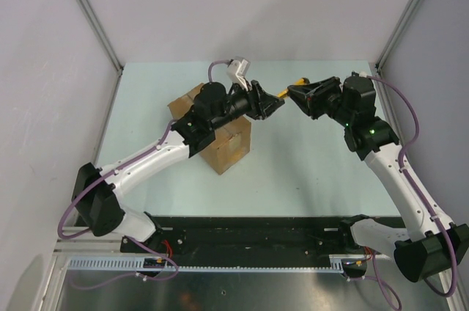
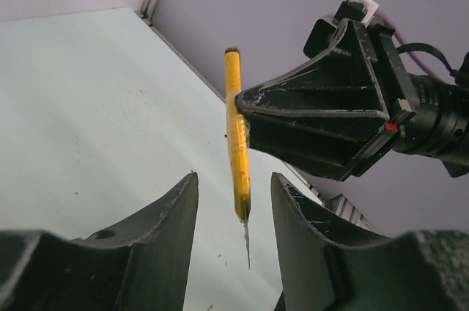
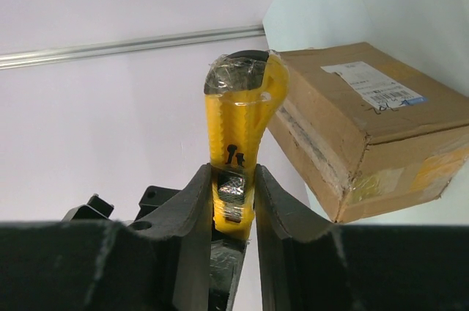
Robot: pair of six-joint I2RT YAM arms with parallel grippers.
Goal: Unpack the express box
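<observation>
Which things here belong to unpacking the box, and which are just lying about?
Job: brown corrugated cardboard express box; yellow plastic utility knife, clamped in the right gripper; open left gripper.
Just surroundings: pale green table; silver aluminium frame rail.

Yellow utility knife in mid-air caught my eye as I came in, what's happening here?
The right tool is shut on the yellow utility knife, holding it above the table. The left tool is open and faces it, the blade end showing between its fingers with gaps on both sides. The express box sits on the table, its flaps apparently closed.
</observation>
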